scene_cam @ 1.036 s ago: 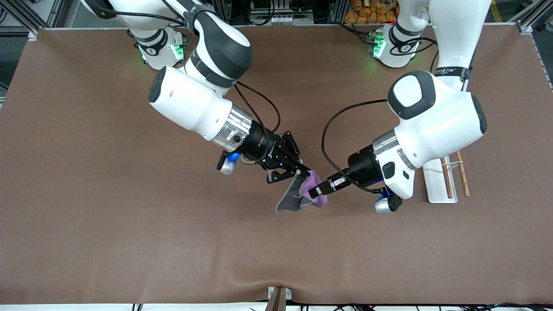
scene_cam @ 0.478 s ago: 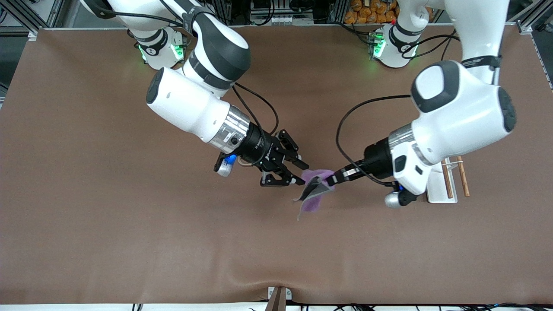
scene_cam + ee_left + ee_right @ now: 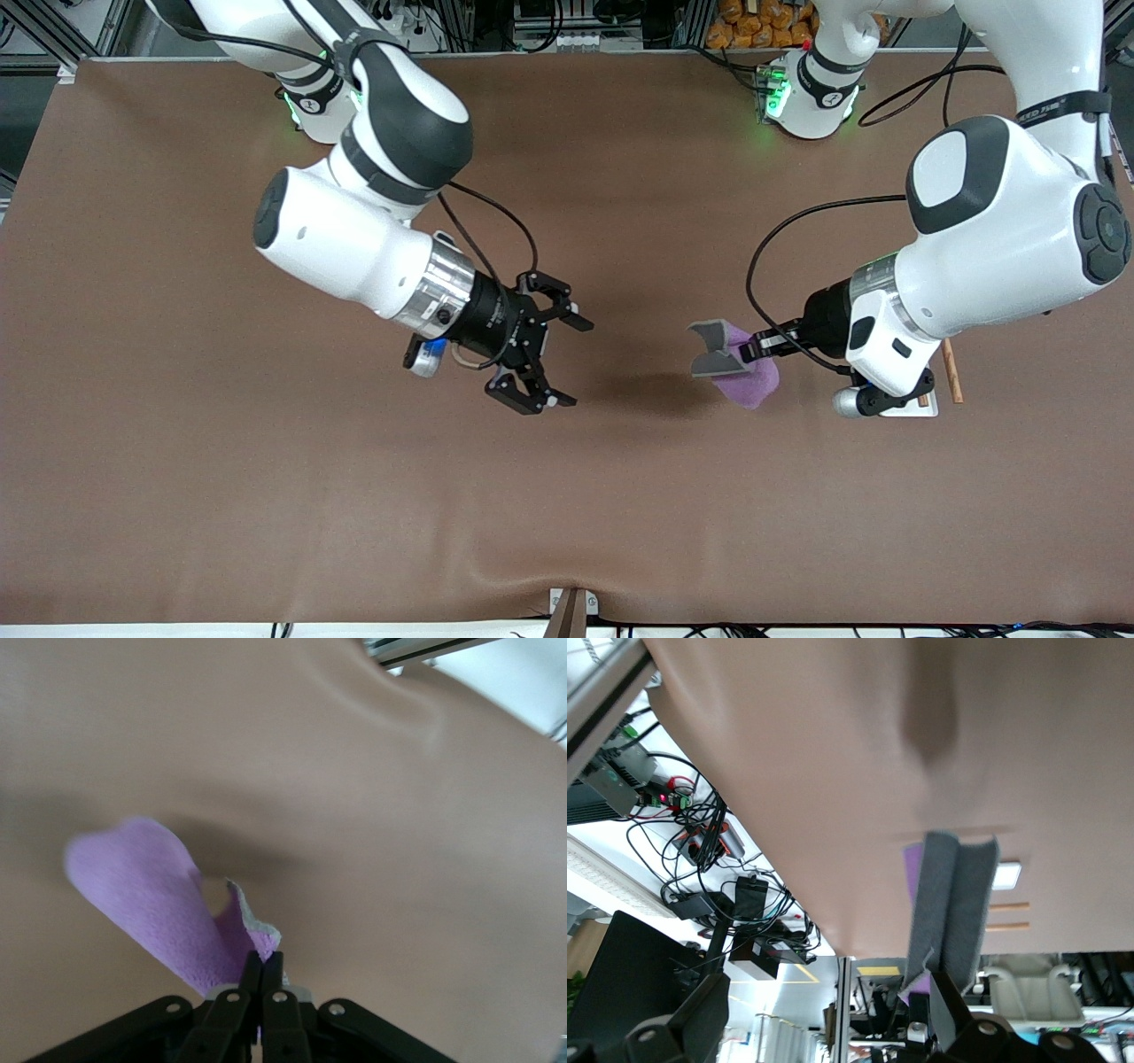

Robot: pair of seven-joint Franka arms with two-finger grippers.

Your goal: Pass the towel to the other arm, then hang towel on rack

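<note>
My left gripper (image 3: pixel 753 347) is shut on the towel (image 3: pixel 740 370), which hangs from it above the table, purple with a dark grey flap. In the left wrist view the shut fingers (image 3: pixel 263 961) pinch the purple towel (image 3: pixel 151 895). My right gripper (image 3: pixel 554 356) is open and empty over the middle of the table, apart from the towel. In the right wrist view its fingers (image 3: pixel 700 1010) stand wide apart and the towel (image 3: pixel 952 904) shows farther off. The rack (image 3: pixel 950 368) is mostly hidden under the left arm; only one brown rod and a corner of the white base show.
The brown table mat (image 3: pixel 266 496) covers the whole table. The rack also shows small in the right wrist view (image 3: pixel 1006 875), next to the towel. Cables and frames lie off the table's edge by the arm bases.
My right gripper let go of the towel, opened and drew back toward the right arm's end. My left gripper carried the towel toward the rack.
</note>
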